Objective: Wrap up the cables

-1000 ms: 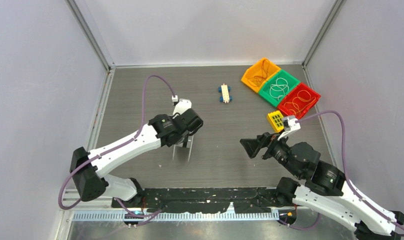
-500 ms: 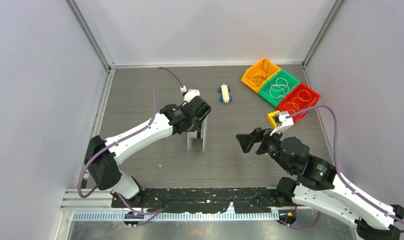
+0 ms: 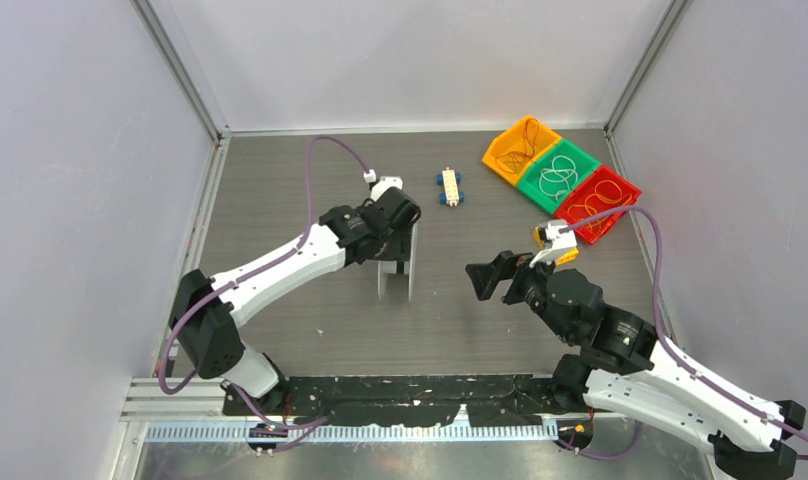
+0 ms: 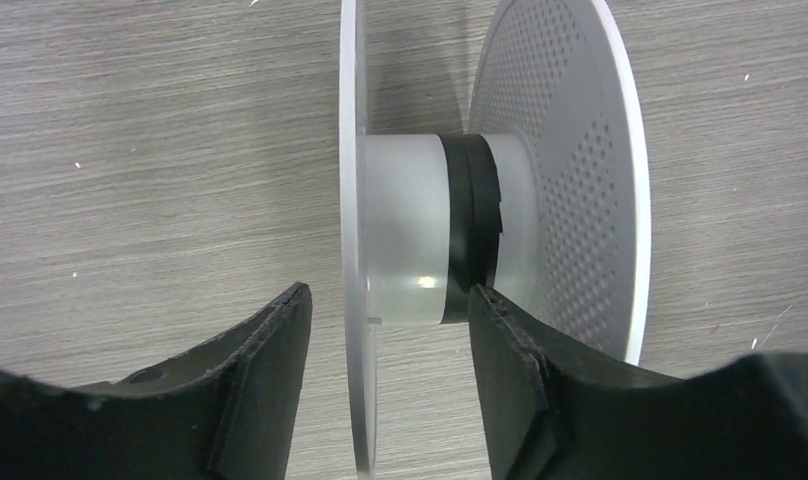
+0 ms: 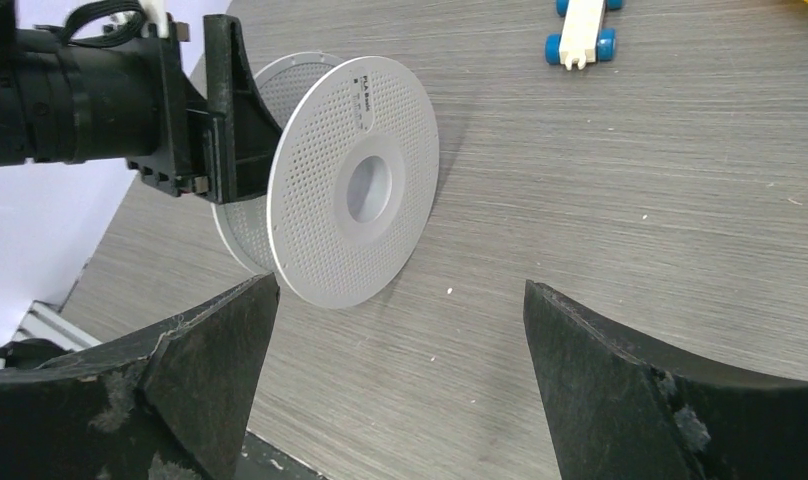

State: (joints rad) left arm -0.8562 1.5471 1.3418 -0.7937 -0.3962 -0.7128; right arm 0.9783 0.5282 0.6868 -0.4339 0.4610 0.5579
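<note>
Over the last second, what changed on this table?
The left gripper moved the gray spool rightward and away from the near edge. The right gripper, open and empty, reached leftward toward it. The colored bins and blue-wheeled block stayed put.

Grey table (image 3: 280, 190): spool (image 3: 397, 282), wheeled block (image 3: 449, 187), coloured bins (image 3: 532, 195)

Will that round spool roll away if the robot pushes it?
Probably, yes: the spool stands on its two round rims, so a push along them should roll it. It looks light, since its sides are thin and full of holes. Pushed sideways it might tip, because it stands narrow and tall.
</note>
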